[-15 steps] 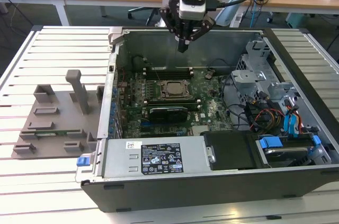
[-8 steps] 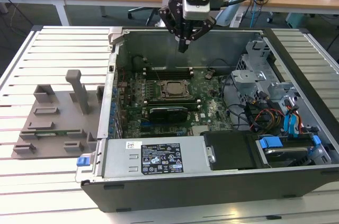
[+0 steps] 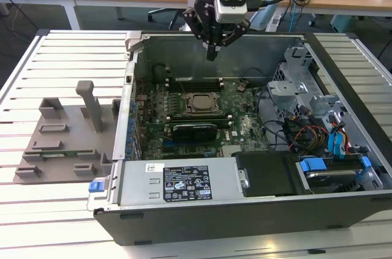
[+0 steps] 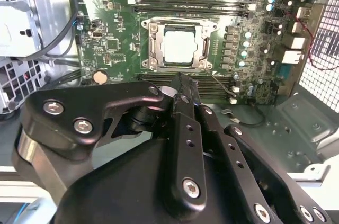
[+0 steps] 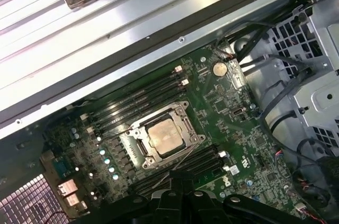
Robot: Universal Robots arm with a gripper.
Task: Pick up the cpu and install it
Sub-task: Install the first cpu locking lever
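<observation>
The cpu (image 3: 199,103) is a small silver-grey square lying flat in the metal-framed socket on the green motherboard (image 3: 242,127) inside the open computer case (image 3: 245,216). Both wrist views look down on the cpu (image 4: 179,48) (image 5: 163,135) in that socket. My gripper (image 3: 211,56) hangs in front of the case's far wall, higher than the board and apart from the cpu. Its black fingers (image 4: 185,94) meet at the tip, shut, and I see nothing between them. In the first wrist view the gripper (image 5: 180,177) points toward the board just beside the socket.
A grey plastic tray (image 3: 61,142) with upright posts lies at the exterior view's left of the case. A long black card (image 3: 195,129) sits just in front of the socket. Drive cages and cables (image 3: 306,124) crowd the case's right side. The power supply (image 3: 177,182) lies along its near edge.
</observation>
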